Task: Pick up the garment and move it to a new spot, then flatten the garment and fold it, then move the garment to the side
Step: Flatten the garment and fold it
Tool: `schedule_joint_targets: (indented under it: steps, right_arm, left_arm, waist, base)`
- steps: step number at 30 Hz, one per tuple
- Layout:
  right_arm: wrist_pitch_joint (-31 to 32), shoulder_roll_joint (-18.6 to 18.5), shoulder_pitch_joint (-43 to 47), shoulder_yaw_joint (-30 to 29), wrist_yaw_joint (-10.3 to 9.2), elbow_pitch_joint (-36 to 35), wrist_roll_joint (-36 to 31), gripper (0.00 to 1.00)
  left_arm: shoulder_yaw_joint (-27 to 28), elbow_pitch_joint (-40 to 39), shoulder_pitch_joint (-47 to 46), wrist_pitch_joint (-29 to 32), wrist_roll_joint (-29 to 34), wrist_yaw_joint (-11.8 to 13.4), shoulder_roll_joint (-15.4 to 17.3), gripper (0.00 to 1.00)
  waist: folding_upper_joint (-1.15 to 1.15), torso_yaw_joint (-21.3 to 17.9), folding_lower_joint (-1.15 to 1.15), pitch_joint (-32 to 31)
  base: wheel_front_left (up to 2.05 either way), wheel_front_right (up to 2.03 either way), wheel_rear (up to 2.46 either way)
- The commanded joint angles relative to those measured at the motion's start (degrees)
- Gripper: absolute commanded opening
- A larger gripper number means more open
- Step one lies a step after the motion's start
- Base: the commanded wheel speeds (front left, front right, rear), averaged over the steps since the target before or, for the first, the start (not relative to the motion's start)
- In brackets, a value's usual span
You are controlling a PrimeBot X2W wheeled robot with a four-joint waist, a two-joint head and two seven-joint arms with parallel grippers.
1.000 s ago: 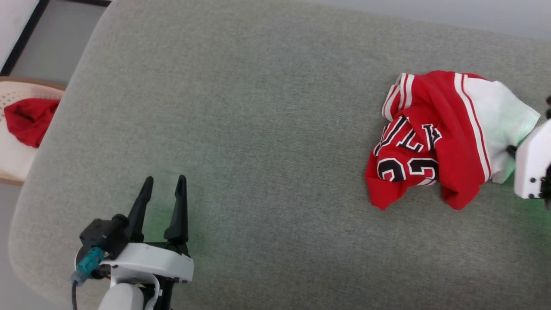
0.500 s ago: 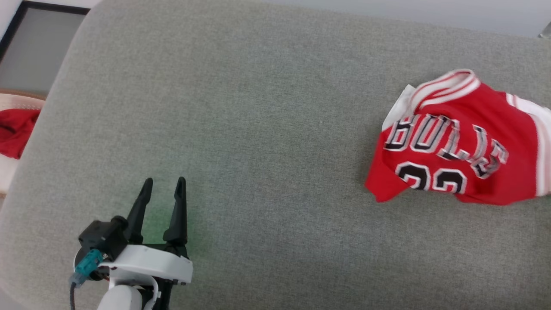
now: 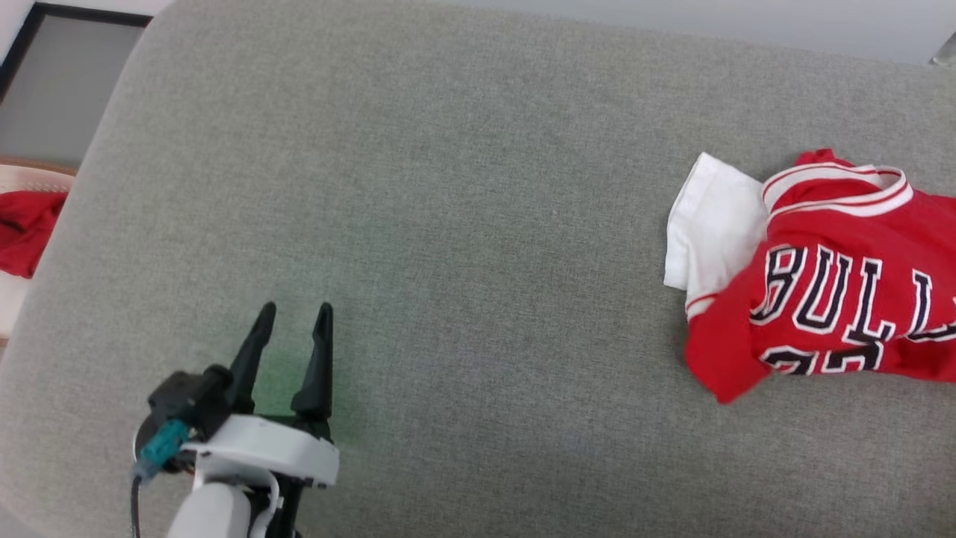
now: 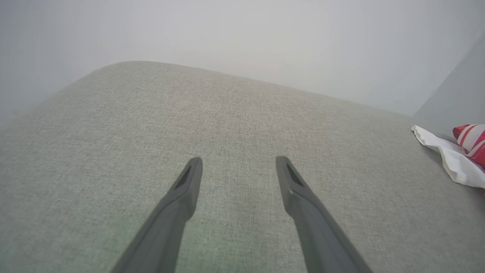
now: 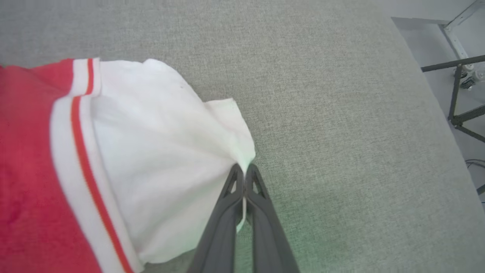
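The garment (image 3: pixel 829 299), a red jersey with white panels, striped trim and black white-outlined letters, lies spread at the right of the grey surface and runs off the head view's right edge. My right gripper (image 5: pixel 243 170) is shut on a white panel of the garment (image 5: pixel 159 159), the cloth pinched between its dark fingers (image 5: pixel 223 220). My left gripper (image 3: pixel 293 314) hovers open over the grey surface at the lower left, far from the garment, with nothing between its fingers. In the left wrist view the left gripper (image 4: pixel 238 161) stands wide, and the garment's (image 4: pixel 454 159) white edge shows at far right.
The grey cushioned surface (image 3: pixel 448 224) stretches wide between the two grippers. Off its left edge a pale basket (image 3: pixel 15 299) holds a plain red cloth (image 3: pixel 26 228). A dark metal stand (image 5: pixel 460 98) stands beyond the surface's far right edge.
The garment has been dragged rightward and unrolled, its lettering now facing up and a white panel lying to its left. The camera shifted right. The left gripper barely moved.
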Motion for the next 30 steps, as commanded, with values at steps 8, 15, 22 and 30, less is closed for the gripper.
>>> schedule_joint_targets:
  steps: [8, 15, 22, 30]
  right_arm:
    - [-8.1, 3.1, -2.1, -2.9, -0.08, 3.2, -0.8, 1.0]
    - [-16.1, 5.8, -0.2, -0.8, -0.07, -1.5, 0.7, 1.0]
    - [-23.1, 8.7, 3.9, 11.7, -0.07, -11.7, 9.4, 1.0]
    - [-26.2, 10.9, 7.8, 20.1, -0.06, -18.7, 14.0, 1.0]
  left_arm:
    - [-7.0, 1.6, -7.6, 0.6, -3.3, 0.0, 5.8, 1.0]
    - [-16.7, -0.8, -19.6, 10.0, -7.7, 0.0, 14.7, 1.0]
    - [-24.3, -0.2, -31.3, 25.1, -20.2, 0.0, 19.7, 1.0]
    - [-34.7, 7.5, -43.9, 45.1, -32.7, 0.0, 19.7, 1.0]
  waist:
    - [0.0, -1.6, 0.0, -2.0]
    - [0.0, -5.7, 0.0, -3.2]
    - [0.0, -11.2, 0.0, -2.4]
    - [0.0, -16.4, 0.0, 0.3]
  base:
    - [0.0, 0.0, 0.0]
    - [0.0, 0.0, 0.0]
    - [0.0, 0.0, 0.0]
    - [0.0, 0.0, 0.0]
